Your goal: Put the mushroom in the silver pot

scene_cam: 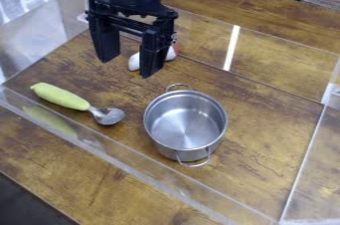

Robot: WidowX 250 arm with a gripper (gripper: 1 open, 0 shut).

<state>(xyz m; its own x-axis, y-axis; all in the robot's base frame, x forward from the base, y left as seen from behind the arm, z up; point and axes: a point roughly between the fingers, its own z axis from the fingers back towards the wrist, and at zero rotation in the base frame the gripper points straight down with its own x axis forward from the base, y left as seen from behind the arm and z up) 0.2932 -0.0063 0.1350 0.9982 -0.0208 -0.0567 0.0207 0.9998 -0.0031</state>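
Note:
My gripper (129,50) hangs pointing down over the back of the wooden table, its two black fingers spread wide with nothing between them. The mushroom (139,62) lies on the table just behind the right finger, only its white stem and a bit of red-brown cap showing past that finger. The silver pot (186,123) stands upright and empty on the table in front of and to the right of the gripper, its loop handle facing the near edge.
A metal spoon with a yellow-green handle (74,101) lies at the left, its bowl pointing toward the pot. A clear plastic wall (200,184) runs along the near edge and right side of the wooden table (265,80).

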